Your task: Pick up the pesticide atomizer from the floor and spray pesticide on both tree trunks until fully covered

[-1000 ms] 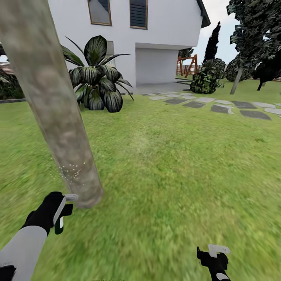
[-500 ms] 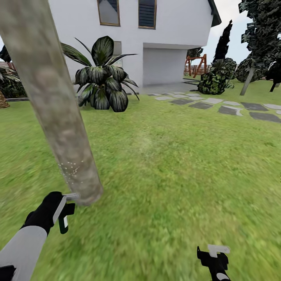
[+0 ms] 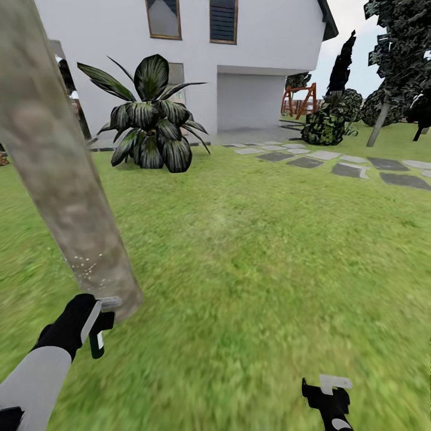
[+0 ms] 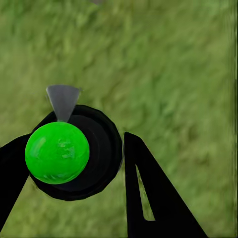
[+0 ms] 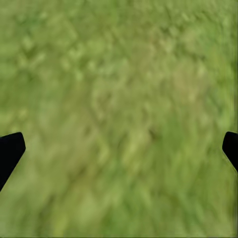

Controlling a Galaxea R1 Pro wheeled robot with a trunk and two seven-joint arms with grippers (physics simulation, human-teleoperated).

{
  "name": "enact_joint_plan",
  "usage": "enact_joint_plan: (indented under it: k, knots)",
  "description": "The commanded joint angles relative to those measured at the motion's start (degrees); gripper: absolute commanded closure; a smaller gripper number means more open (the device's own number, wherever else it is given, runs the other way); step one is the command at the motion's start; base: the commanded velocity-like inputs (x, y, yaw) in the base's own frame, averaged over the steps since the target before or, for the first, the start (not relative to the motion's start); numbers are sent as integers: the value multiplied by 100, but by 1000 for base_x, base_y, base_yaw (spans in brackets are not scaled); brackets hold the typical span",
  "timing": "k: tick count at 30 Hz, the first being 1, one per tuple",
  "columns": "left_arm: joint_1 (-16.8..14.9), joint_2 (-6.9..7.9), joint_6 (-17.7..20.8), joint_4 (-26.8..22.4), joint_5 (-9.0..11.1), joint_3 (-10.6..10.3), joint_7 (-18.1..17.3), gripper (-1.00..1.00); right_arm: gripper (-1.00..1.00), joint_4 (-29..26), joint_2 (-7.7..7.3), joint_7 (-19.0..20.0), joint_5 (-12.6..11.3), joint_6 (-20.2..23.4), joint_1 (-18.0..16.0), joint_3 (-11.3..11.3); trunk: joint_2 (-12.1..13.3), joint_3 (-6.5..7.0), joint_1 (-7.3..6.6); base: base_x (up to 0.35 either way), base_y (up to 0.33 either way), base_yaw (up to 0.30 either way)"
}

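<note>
Our left gripper (image 3: 96,326) grips the atomizer (image 4: 57,152) at seven o'clock, nozzle clear of the speckled trunk (image 3: 57,173). Our right gripper (image 3: 329,398), jaws wide, hangs over lawn (image 3: 269,251) at five. A broad-leaved plant (image 3: 149,123) stands at eleven.

Lawn under me, with what stands on it

Green lawn (image 3: 257,251) spreads from my feet to the white house (image 3: 269,60). A thick mottled tree trunk (image 3: 54,167) rises from the grass at my left, pale specks low on its bark. A broad-leaved dark plant (image 3: 149,126) sits farther back, grey paving stones (image 3: 347,167) lie flat across the grass at right, and a dark shrub (image 3: 326,126) stands beyond them.
</note>
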Motion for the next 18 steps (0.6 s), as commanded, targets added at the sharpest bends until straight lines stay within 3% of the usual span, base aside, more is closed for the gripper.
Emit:
enact_joint_plan:
  k: [1,5,18]
  knots:
    - [-2,-4,27,-9,-5,9,13,100,-100,0,0,-14,-47,-9,-2,49,-2,-5,1,168,-250,0]
    - [-2,-2,27,-9,-7,10,13,100,-100,0,1,-14,-45,-9,-2,49,-2,-5,1,165,-250,123]
    - [0,38,28,-6,-13,9,31,100,-100,0,1,-14,-45,-8,-2,49,-2,-5,1,164,-250,271]
